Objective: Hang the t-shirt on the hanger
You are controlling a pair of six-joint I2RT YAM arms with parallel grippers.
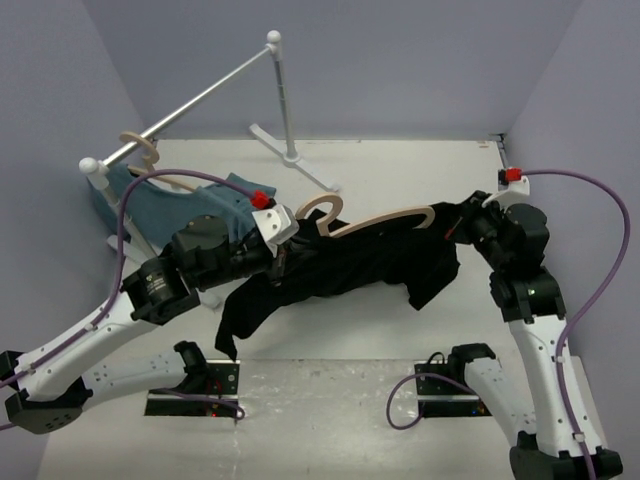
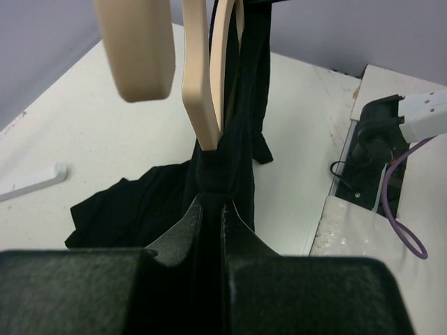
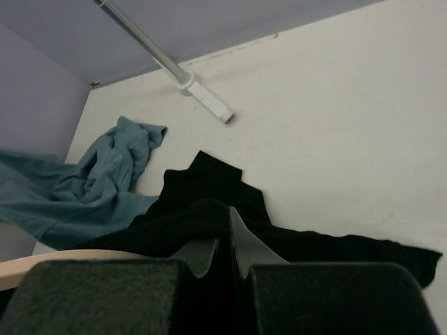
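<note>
The black t-shirt [image 1: 340, 270] hangs crumpled between my two grippers, above the table. The beige hanger [image 1: 385, 220] lies along its top edge, hook [image 1: 320, 210] towards the left arm. My left gripper [image 1: 288, 250] is shut on a bunch of black cloth. In the left wrist view the hanger [image 2: 202, 91] runs down into that cloth just beyond the fingertips [image 2: 234, 216]. My right gripper [image 1: 462, 226] is shut on the shirt's other end. In the right wrist view black cloth [image 3: 209, 209] sits between the jaws, and the hanger [image 3: 49, 260] shows at the lower left.
A teal-blue shirt [image 1: 190, 205] on a matching hanger [image 1: 140, 145] hangs at the left end of a metal rail [image 1: 200, 95]. The rail's white stand [image 1: 290, 150] is at the back. Purple walls close in left, right and behind. The arm bases [image 1: 195, 385] are at the near edge.
</note>
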